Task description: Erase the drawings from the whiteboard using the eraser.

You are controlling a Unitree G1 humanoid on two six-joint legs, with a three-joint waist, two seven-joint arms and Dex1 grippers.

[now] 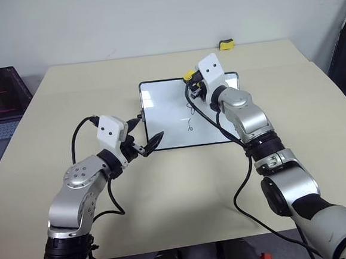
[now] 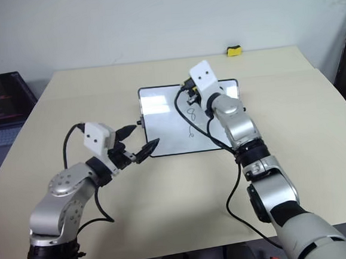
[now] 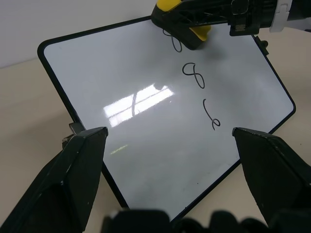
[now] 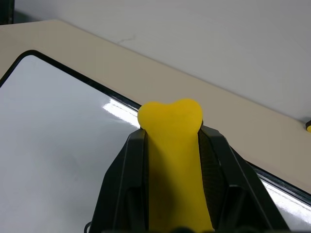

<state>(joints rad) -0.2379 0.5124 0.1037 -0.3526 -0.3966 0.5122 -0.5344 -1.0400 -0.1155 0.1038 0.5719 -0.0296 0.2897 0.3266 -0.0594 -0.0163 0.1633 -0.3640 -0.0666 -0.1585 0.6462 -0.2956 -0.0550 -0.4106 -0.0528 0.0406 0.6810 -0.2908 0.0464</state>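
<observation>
Lying flat mid-table, the whiteboard carried the drawings in one column. Clamped on the eraser, the right gripper pressed it over the top mark. At the board's near left edge, the left gripper hovered with fingers spread wide, empty.

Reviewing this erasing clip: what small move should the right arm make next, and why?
Probably sweep the eraser, clamped in the right gripper, along the column toward the near edge: it sits at the top squiggle, and the drawings on the whiteboard remain.
</observation>
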